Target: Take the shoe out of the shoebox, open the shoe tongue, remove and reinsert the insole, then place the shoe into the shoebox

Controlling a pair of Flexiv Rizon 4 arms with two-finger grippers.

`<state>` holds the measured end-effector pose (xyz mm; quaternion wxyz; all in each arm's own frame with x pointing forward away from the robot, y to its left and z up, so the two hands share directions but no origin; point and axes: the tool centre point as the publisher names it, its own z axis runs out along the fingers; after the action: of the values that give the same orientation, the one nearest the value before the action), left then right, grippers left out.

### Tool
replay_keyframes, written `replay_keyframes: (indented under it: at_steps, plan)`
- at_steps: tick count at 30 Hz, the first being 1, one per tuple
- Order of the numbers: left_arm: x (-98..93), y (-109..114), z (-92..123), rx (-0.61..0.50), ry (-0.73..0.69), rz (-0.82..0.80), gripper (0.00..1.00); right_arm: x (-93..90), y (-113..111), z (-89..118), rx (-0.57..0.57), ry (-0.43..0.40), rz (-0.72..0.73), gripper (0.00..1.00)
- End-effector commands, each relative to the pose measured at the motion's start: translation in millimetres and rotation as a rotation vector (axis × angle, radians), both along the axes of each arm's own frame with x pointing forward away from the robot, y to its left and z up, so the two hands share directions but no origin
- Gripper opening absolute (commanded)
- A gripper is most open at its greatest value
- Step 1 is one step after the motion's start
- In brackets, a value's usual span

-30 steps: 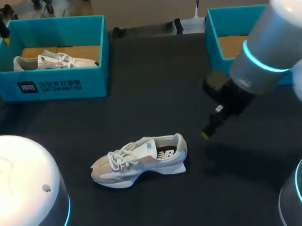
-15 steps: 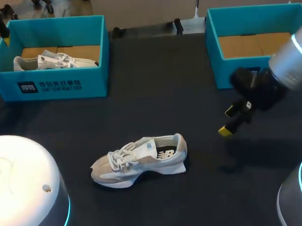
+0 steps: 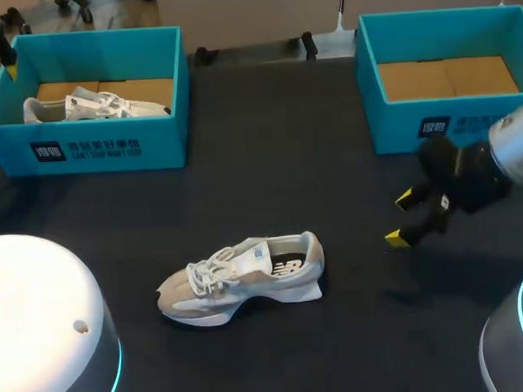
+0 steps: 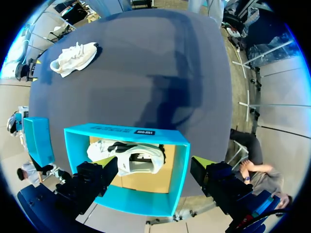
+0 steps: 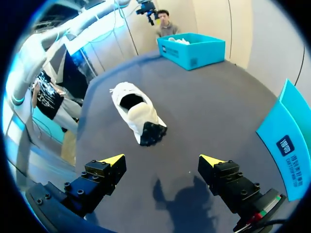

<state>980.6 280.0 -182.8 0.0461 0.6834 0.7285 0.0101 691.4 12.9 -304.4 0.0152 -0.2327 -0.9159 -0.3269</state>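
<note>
Right wrist view: shoe (image 5: 138,114) ahead of gripper (image 5: 162,160).

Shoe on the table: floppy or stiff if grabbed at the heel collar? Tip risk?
The shoe stands upright on a broad sole, so a push probably slides it rather than tips it. Its fabric upper and laces look soft, likely yielding when pinched.

Bare table (image 3: 269,170) is seen on every side of the shoe (image 3: 239,279), also across to the spread fingers (image 3: 395,238) of the right gripper (image 3: 400,218). The far corners are blocked by the left shoebox (image 3: 112,150) and the right shoebox (image 3: 406,129).
</note>
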Motion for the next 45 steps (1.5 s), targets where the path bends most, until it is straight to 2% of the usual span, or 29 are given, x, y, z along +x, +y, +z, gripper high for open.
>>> replay_keyframes:
  at_steps: [1, 7, 11, 19, 20, 31, 39, 45]
  plan:
    - [-0.9, 0, 0, 0.002, -0.002, 0.000, 1.00, -6.0, 0, -6, 0.128, -0.094, -0.021, 1.00]
    - [-0.9, 0, 0, 0.002, -0.002, 0.000, 1.00, -5.0, 1, -11, 0.122, -0.144, 0.015, 1.00]
    - [-0.9, 0, 0, 0.002, -0.002, 0.000, 1.00, -2.7, 0, -22, 0.131, -0.163, 0.024, 1.00]
    - [-0.9, 0, 0, 0.002, -0.002, 0.000, 1.00, 7.2, -17, -37, 0.263, -0.259, 0.063, 1.00]
    - [-0.9, 0, 0, 0.002, -0.002, 0.000, 1.00, 5.8, -21, -38, 0.292, -0.264, 0.072, 1.00]
    - [-0.9, 0, 0, 0.002, -0.002, 0.000, 1.00, 5.8, -21, -38, 0.292, -0.264, 0.072, 1.00]
    - [-0.9, 0, 0, 0.002, -0.002, 0.000, 1.00, 13.9, -16, -62, 0.408, -0.331, 0.172, 1.00]
    - [-0.9, 0, 0, 0.002, -0.002, 0.000, 1.00, 20.3, -16, -71, 0.428, -0.362, 0.211, 1.00]
